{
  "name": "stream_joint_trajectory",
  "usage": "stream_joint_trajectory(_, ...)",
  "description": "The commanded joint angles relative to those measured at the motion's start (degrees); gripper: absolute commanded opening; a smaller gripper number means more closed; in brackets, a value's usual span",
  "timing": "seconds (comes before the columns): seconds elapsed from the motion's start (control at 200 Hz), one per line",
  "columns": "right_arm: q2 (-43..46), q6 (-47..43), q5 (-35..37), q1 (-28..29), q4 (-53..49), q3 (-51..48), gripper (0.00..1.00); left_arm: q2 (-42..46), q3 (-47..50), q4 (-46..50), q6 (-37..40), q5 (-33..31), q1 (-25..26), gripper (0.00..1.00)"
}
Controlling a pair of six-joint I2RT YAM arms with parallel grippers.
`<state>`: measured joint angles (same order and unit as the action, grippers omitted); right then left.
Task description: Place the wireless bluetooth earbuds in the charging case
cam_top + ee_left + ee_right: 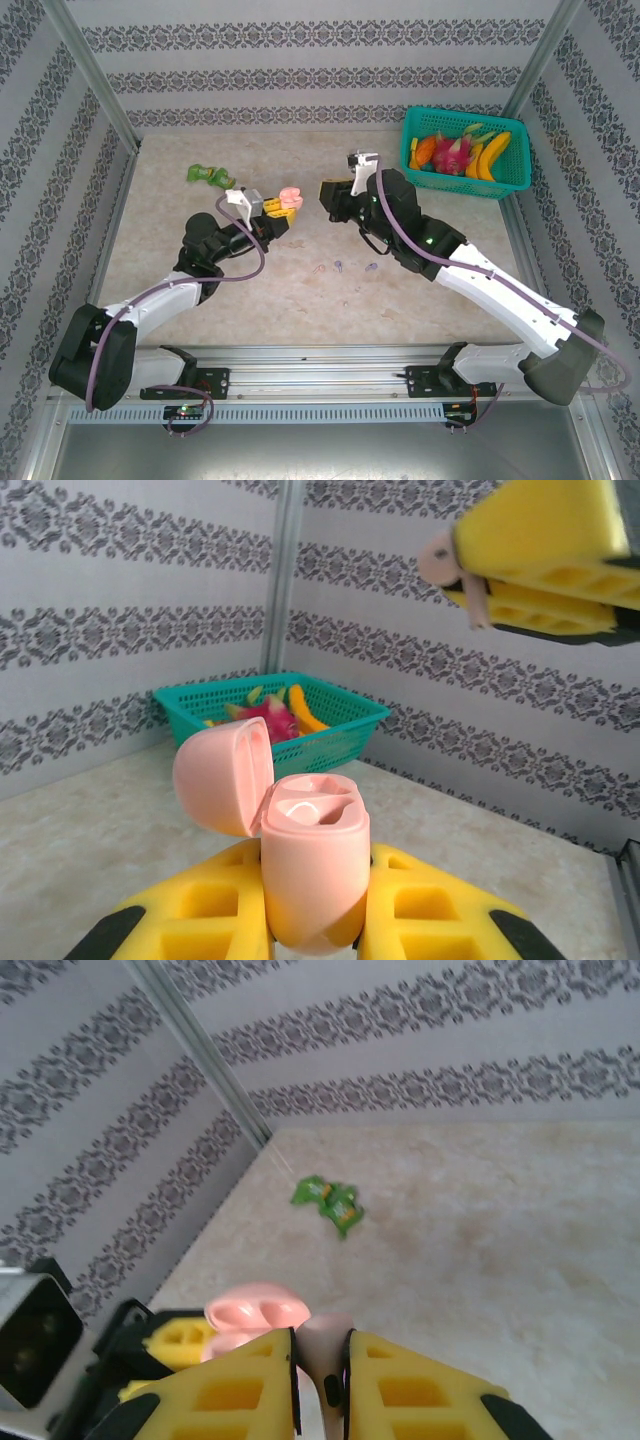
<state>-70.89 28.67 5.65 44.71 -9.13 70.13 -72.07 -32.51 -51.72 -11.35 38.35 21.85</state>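
Observation:
My left gripper [281, 207] [315, 920] is shut on the pale pink charging case [289, 196] [313, 865], which stands upright with its lid [222, 775] swung open to the left. Both wells look empty. My right gripper [325, 195] [322, 1380] is shut on a pale pink earbud [322, 1345] [440, 560], hanging just right of and above the open case [258, 1312], apart from it. On the table lie a pink earbud [320, 268] and two lilac earbuds [340, 265] [372, 267], between the two arms.
A teal basket [465, 182] [350, 730] of toy fruit stands at the back right corner. A green wrapper [208, 177] [330, 1200] lies at the back left. Patterned walls close in the table on three sides.

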Motion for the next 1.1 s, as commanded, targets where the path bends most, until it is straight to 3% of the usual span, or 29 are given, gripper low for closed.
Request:
stream_joint_trajectory(0.0,0.18,-0.64,-4.18,-1.11,9.12,-0.49,0.17,-0.52,-2.74,-0.50,1.26,-0.42,2.17,0.00)
stream_joint_trajectory(0.245,2.27,0.51,-7.43,-2.13,19.17,-5.34,0.17,-0.24,-6.15,3.10,9.25,-2.91,5.17,0.00)
stream_joint_trajectory(0.565,5.69,-1.14,-8.47,-2.42,23.61,-9.08,0.17,0.82,-10.30,6.95,16.19,-5.88,6.45,0.00)
stream_joint_trajectory(1.094,4.94,-0.07,-9.33,-2.59,25.34,-10.75,0.16,2.25,-13.76,10.98,18.25,-4.09,7.86,0.00)
